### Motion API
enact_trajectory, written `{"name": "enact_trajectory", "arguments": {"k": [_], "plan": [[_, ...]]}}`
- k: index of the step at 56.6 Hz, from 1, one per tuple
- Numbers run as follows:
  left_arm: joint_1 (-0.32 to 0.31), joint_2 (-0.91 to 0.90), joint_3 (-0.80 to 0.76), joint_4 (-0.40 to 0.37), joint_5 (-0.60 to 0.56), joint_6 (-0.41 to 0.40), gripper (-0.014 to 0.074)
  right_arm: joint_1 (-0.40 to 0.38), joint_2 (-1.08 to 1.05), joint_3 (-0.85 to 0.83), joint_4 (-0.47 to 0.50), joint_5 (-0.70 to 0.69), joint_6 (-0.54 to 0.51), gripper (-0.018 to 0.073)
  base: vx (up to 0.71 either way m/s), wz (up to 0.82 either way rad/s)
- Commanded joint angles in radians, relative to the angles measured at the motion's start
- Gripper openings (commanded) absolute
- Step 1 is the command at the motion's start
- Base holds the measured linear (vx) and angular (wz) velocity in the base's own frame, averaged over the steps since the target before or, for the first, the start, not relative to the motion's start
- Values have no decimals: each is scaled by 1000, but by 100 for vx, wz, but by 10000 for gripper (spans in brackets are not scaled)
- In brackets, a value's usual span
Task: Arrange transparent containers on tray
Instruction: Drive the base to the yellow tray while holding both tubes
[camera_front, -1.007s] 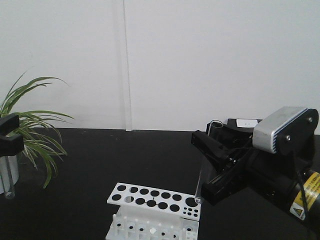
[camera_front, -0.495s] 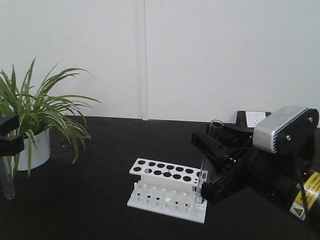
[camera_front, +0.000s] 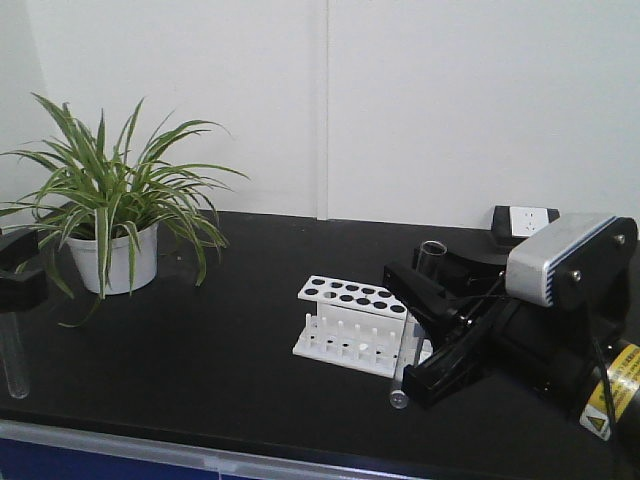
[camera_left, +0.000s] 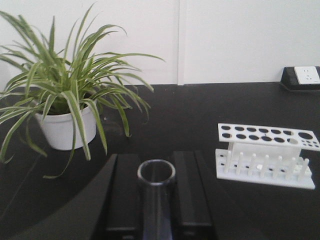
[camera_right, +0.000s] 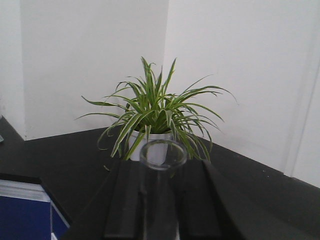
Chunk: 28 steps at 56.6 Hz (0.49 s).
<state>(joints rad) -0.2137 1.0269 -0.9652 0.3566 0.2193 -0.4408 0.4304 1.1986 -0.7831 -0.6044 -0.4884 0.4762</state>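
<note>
**Front view, left to right.**

- The left gripper is clenched on the left tube. The tube hangs upright with its open rim up between the fingers. The grip is near the rim, probably so the rounded end can be set down first. The tube looks empty.
- The plant stands in a white pot on the black bench. It plays no part in the task.
- The white rack stands at mid-bench. Its holes show dark, and no tube can be made out in it.
- The right gripper is closed on the right tube. This tube is slightly tilted, rim up and empty, with its lower end just beside the rack. Contact with the bench cannot be told.
- A wall socket sits behind.
- The tray appears in none of the 3 views, so both tubes remain to be carried to it.
</note>
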Motion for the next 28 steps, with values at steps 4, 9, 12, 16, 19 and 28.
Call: {"name": "enact_trajectory", "arguments": {"k": [4,9,12,16,19,28], "plan": [[-5,-15,-36,0,-72,-9,-3,0,-27,-30,16,-68,-5,-11,-28,14],[-5,-15,-36,0,-72,-9,-3,0,-27,-30,16,-68,-5,-11,-29,15],[-5,-15,-36,0,-72,-9,-3,0,-27,-30,16,-68,-5,-11,-29,17],[-5,-15,-36,0,-72,-9,-3,0,-27,-30,16,-68,-5,-11,-30,20],[-5,-15,-36,0,-72,-9,-3,0,-27,-30,16,-68,-5,-11,-31,21],[-5,-15,-36,0,-72,-9,-3,0,-27,-30,16,-68,-5,-11,-31,25]]}}
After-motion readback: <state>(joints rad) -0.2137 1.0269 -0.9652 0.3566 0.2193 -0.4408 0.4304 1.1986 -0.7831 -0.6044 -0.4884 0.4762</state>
